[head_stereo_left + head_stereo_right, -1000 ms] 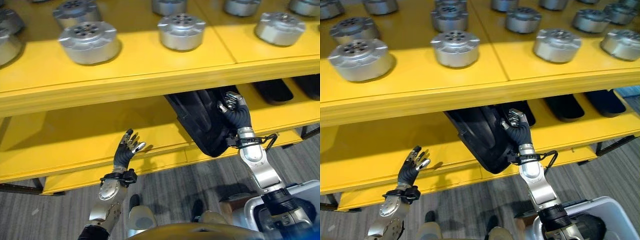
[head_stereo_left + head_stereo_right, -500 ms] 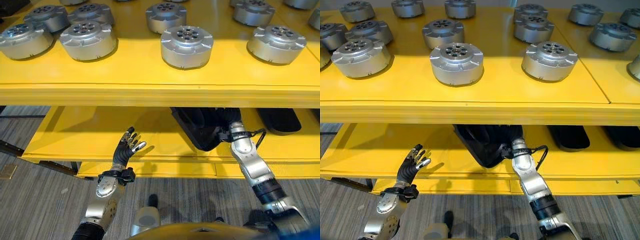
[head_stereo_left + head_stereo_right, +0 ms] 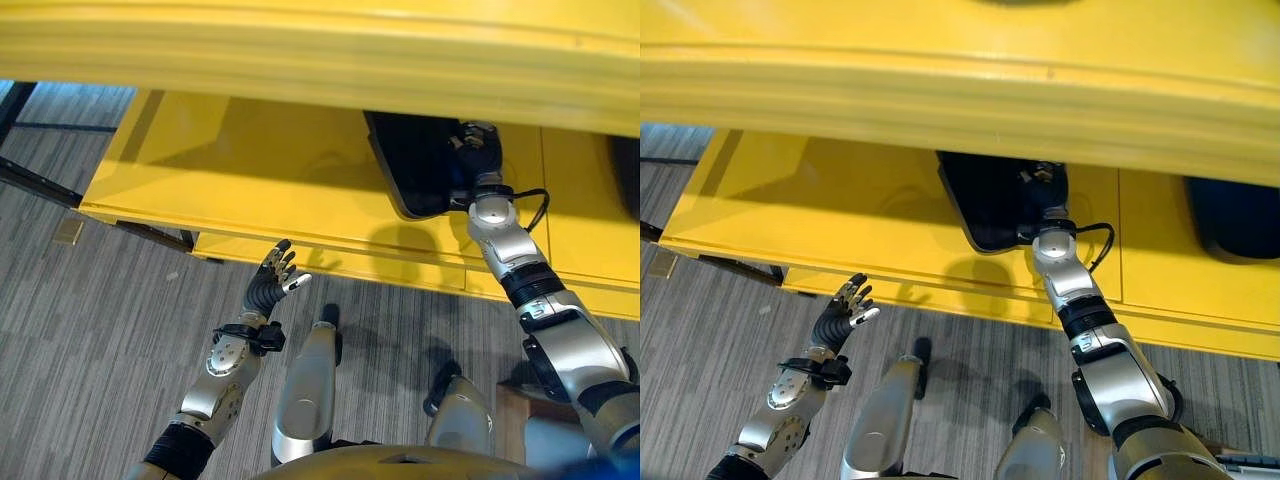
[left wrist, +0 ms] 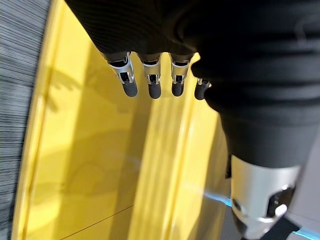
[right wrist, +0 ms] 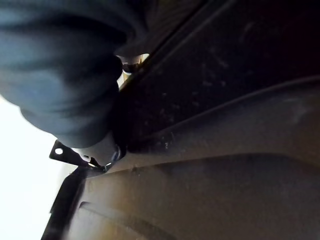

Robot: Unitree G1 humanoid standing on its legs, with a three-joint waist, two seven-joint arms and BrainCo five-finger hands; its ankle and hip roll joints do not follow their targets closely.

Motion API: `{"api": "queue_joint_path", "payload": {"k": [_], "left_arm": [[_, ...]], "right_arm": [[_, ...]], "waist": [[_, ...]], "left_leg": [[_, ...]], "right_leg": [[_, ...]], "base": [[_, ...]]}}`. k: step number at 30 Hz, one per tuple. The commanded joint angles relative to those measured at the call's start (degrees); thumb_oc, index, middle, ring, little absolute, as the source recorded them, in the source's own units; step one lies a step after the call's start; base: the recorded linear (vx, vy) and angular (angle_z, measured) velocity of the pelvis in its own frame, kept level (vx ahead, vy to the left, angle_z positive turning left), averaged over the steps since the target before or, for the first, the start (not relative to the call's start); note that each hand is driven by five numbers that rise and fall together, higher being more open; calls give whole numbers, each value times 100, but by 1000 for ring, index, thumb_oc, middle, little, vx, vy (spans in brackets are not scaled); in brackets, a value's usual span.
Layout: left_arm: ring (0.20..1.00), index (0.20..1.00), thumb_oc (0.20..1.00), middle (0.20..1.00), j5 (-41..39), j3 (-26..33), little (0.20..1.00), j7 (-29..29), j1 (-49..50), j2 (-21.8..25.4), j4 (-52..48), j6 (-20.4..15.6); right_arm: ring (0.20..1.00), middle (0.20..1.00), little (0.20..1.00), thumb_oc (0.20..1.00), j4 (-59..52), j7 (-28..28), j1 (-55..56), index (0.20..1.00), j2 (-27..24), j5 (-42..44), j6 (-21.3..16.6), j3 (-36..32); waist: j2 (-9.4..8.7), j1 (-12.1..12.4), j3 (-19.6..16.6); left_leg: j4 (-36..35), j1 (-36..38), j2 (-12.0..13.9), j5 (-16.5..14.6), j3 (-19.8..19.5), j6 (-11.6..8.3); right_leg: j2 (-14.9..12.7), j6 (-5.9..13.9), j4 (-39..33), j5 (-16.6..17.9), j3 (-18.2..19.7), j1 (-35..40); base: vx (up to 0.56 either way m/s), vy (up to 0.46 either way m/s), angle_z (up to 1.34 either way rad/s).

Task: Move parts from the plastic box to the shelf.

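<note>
A large black moulded part (image 3: 405, 165) is held in my right hand over the yellow lower shelf (image 3: 260, 190), half under the upper shelf's front edge (image 3: 300, 50). My right hand (image 3: 476, 150) reaches in beside the part's right edge, fingers curled on it; the right wrist view shows the part's dark ribbed surface (image 5: 225, 150) pressed close. My left hand (image 3: 272, 285) is raised open in front of the lower shelf's lip, above the floor and holding nothing. Its straight fingers (image 4: 150, 85) point at the yellow shelf.
Another black part (image 3: 1235, 215) lies further right on the lower shelf. The upper shelf hangs low over the lower one. Dark shelf frame bars (image 3: 30, 175) run over the grey carpet at the left.
The view has tilted down, so the metal parts on the upper shelf have left the picture. The black part, tilted over the shelf lip before, is now held further in over the lower shelf.
</note>
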Motion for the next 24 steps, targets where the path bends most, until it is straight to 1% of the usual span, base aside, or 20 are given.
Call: {"api": "queue_joint_path", "payload": {"k": [1, 2, 6, 7, 8, 9, 10, 11, 15, 16, 24], "left_arm": [[1000, 1000, 1000, 1000, -65, -161, 1000, 54, -62, 3, -350, -258], [1000, 1000, 1000, 1000, -77, -224, 1000, 66, -119, 10, -315, -255], [1000, 1000, 1000, 1000, -92, -432, 1000, 111, -337, 67, -281, -237], [1000, 1000, 1000, 1000, -89, -483, 1000, 128, -409, 68, -262, -243], [1000, 1000, 1000, 1000, -99, -513, 1000, 150, -449, 66, -251, -244], [1000, 1000, 1000, 1000, -118, -528, 1000, 185, -509, 64, -225, -248], [1000, 1000, 1000, 1000, -142, -545, 1000, 212, -539, 57, -220, -257], [1000, 1000, 1000, 1000, -132, -556, 1000, 256, -592, 55, -201, -279], [1000, 1000, 1000, 1000, -160, -597, 1000, 326, -706, 53, -219, -289], [1000, 1000, 1000, 1000, -167, -615, 1000, 337, -713, 57, -212, -295], [1000, 1000, 1000, 1000, -188, -662, 1000, 354, -836, 142, -208, -337]], "right_arm": [[200, 200, 200, 200, 271, -307, -968, 200, -261, 364, -409, -244], [200, 200, 200, 200, 604, -342, -1153, 200, -247, 452, -421, -250], [200, 200, 200, 200, 1314, -489, -1716, 200, -290, 564, -403, -183], [200, 200, 200, 200, 1445, -548, -1858, 200, -326, 603, -438, -210], [200, 200, 200, 200, 1578, -631, -1937, 200, -321, 665, -452, -254], [200, 200, 200, 200, 1675, -683, -2025, 200, -314, 743, -484, -306], [200, 200, 200, 200, 1755, -715, -2079, 200, -331, 766, -479, -293], [200, 200, 200, 200, 1834, -778, -2172, 200, -389, 804, -504, -314], [200, 200, 200, 200, 2116, -885, -2350, 200, -522, 953, -512, -373], [200, 200, 200, 200, 2170, -922, -2408, 200, -572, 968, -506, -359], [200, 200, 200, 200, 2608, -857, -2831, 200, -789, 1118, -444, -194]], "waist": [[4, -10, -15], [23, -8, 23], [59, -14, 109], [79, -27, 132], [73, -36, 131], [93, -54, 159], [86, -58, 150], [107, -66, 183], [142, -57, 204], [125, -56, 189], [132, 4, 228]], "left_leg": [[282, 3, 161, -280, 9, -122], [333, -50, 163, -307, 0, -124], [391, -178, 142, -327, -52, -117], [362, -267, 131, -187, -48, -77], [412, -237, 139, -330, -58, -111], [395, -304, 116, -206, -55, -77], [432, -252, 123, -350, -64, -106], [422, -332, 106, -229, -64, -69], [465, -404, 85, -250, -93, -61], [501, -359, 83, -386, -104, -89], [534, -443, 49, -390, -128, -72]], "right_leg": [[179, -224, 600, -341, 68, -27], [178, -234, 693, -391, 85, -101], [189, -250, 772, -425, 127, -248], [185, -300, 766, -320, 102, -336], [194, -252, 802, -434, 130, -303], [191, -302, 796, -345, 112, -366], [196, -256, 830, -465, 139, -330], [190, -304, 823, -373, 120, -397], [173, -306, 855, -405, 102, -449], [182, -263, 886, -511, 137, -414], [168, -240, 857, -467, 114, -464]], "base": [[22, -35, -4], [28, -33, 2], [-49, -12, -1], [0, 0, 0], [-76, 16, 2], [77, -15, 3], [-68, 24, 7], [2, 4, 5], [0, 1, 5], [79, -22, 3], [9, -3, 2]]}}
